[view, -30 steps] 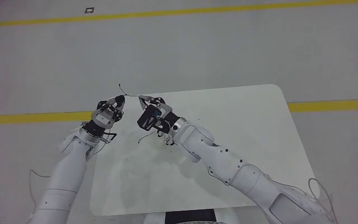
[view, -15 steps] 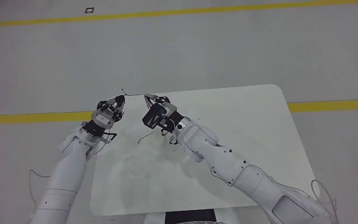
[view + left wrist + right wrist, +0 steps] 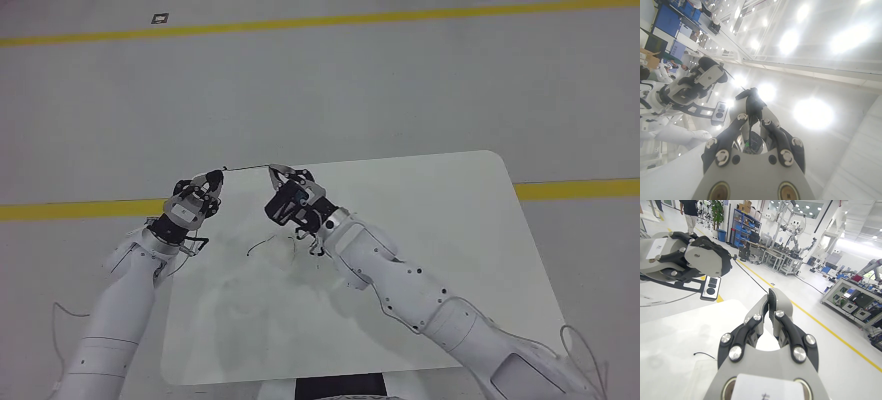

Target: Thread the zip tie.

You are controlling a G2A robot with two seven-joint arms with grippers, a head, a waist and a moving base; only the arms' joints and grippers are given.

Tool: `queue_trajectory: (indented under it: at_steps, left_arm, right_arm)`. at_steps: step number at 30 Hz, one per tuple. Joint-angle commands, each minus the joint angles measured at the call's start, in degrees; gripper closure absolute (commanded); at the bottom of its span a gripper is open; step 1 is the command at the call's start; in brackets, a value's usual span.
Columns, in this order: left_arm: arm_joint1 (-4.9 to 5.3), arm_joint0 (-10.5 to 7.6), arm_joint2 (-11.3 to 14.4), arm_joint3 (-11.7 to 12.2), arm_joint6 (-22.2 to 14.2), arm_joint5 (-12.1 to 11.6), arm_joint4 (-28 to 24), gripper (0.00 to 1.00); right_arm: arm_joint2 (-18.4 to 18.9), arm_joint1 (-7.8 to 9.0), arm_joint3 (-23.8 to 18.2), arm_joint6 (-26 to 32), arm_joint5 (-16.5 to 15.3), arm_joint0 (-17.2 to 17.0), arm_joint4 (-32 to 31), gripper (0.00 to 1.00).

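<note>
A thin black zip tie [image 3: 247, 167] is stretched nearly straight between my two grippers, above the table's far left edge. My left gripper [image 3: 215, 178] is shut on one end of it; in the left wrist view the black strap [image 3: 750, 123] runs down between the closed fingers of the left gripper [image 3: 751, 92]. My right gripper [image 3: 273, 170] is shut on the other end. In the right wrist view the zip tie [image 3: 751, 276] leads from the right gripper [image 3: 769, 294] to its small head by the left gripper [image 3: 723, 262].
A second black zip tie [image 3: 262, 243] lies loose on the white table [image 3: 450, 250], just in front of the grippers, and shows again [image 3: 704, 355] in the right wrist view. The left gripper hangs over the table's far left corner.
My right gripper has moved right, away from the left one. The tie, which stuck up past the left gripper with a bent free end, now runs straight between them.
</note>
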Motion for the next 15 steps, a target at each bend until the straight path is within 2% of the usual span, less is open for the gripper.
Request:
queue_trajectory:
  at_steps: [1,15]
  left_arm:
    - [0.00,0.00,0.0,0.0,0.0,0.0,0.0,1.00]
    - [0.00,0.00,0.0,0.0,0.0,0.0,0.0,1.00]
  right_arm:
    - [0.3,0.08,-0.2,0.0,-0.1,-0.3,0.0,1.00]
    - [1.3,0.58,-0.9,-0.4,0.3,-1.4,0.0,1.00]
